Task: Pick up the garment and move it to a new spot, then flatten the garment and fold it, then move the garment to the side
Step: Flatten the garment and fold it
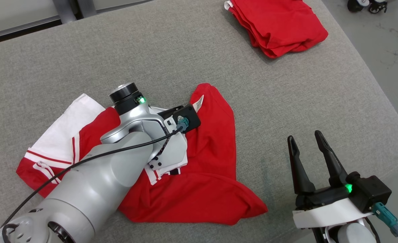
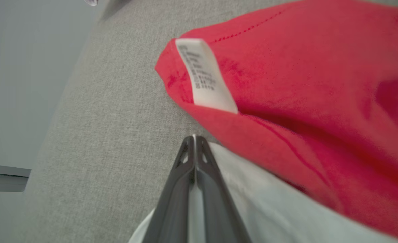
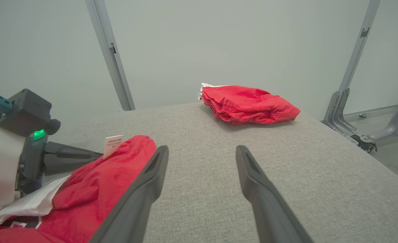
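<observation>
- The garment (image 1: 205, 189), red with white panels and red stripes, lies crumpled on the near left of the grey padded table (image 1: 286, 101).
- The left gripper (image 2: 194, 138) is pressed tight, a sliver of the garment's white cloth between its fingers.
- A white label (image 2: 205, 76) sits at the red corner; its print is too blurred to read.
- The right gripper (image 1: 304, 135) is wide open and empty.
- A folded red pile (image 1: 280, 25) lies far right.

The right gripper (image 3: 202, 152) is hovering over the grey tabletop (image 3: 320, 168), its fingers (image 3: 145, 189) spreading wide toward 12 o'clock. At 8 o'clock a red garment (image 3: 111, 182) is lying crumpled, its white label (image 3: 113, 143) sticking up. The left gripper (image 3: 96, 156) is reaching in from 9 o'clock against it. A folded red pile (image 3: 249, 104) is sitting at 1 o'clock.
</observation>
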Available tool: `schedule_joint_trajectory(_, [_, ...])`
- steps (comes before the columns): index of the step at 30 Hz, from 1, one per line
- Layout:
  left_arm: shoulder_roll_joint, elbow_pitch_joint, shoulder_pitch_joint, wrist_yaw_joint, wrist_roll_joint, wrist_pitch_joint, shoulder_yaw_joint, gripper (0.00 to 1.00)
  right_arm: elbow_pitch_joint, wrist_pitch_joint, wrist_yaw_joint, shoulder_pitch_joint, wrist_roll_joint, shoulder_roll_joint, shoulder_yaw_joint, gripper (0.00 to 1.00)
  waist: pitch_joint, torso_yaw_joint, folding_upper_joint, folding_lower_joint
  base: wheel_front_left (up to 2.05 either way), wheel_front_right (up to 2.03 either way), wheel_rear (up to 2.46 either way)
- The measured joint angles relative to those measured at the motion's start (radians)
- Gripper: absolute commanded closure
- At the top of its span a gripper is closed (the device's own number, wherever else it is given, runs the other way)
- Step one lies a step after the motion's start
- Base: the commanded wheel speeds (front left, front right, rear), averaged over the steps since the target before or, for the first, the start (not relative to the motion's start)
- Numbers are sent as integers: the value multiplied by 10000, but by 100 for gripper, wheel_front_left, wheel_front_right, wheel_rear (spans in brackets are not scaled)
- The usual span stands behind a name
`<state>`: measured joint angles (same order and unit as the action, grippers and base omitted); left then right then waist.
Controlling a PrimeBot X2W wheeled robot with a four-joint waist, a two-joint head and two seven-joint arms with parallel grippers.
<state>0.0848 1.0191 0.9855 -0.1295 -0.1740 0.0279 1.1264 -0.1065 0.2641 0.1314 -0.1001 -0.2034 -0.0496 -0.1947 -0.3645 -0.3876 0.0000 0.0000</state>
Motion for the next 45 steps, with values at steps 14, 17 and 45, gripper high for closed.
schedule_joint_trajectory(14, [777, -1478, 1020, -4, -3152, 1546, -612, 100, -33, 0, 0, 208, 293, -2, 477, 0, 583, 971, 0, 0, 0, 0, 0])
schedule_joint_trajectory(17, [1352, -2497, 1055, -2, -4485, 1448, -838, 100, -33, 0, 0, 229, 376, 4, 430, 0, 772, 1359, 0, 0, 0, 0, 0])
schedule_joint_trajectory(45, [6790, -8855, -918, 1546, -6730, 1047, -1730, 100, 153, 0, -2, 2529, -5045, -2439, -2155, 0, 446, 2868, 0, 0, 0, 0, 0])
